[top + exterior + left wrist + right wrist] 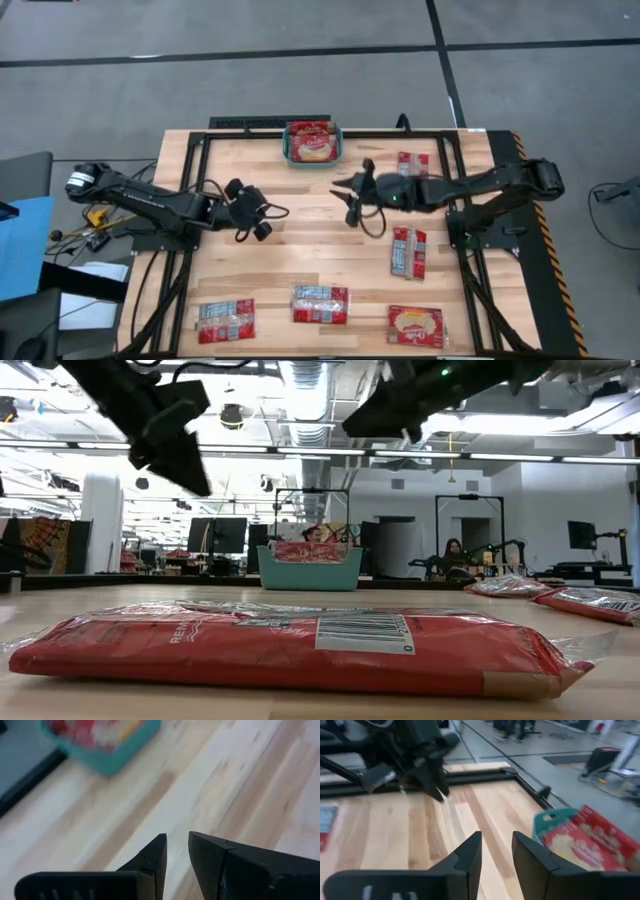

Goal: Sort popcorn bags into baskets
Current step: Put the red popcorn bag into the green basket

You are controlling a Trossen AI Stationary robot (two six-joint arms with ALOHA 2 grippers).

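Pretty standard open lab space: grey floor (300,90) crossed by dark lines, exposed ducts (305,385) and strip lights overhead. White walls, monitors (215,535) on desks, a person (452,552) seated way back.

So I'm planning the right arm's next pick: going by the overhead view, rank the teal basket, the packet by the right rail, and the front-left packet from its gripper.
From the right gripper:
1. Teal basket, at the back edge.
2. Packet, to its front right.
3. Front-left packet, far corner.

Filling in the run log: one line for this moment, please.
left hand: empty, mid-table | right hand: empty, near basket | basket: holds popcorn bags | loose bags: five remain
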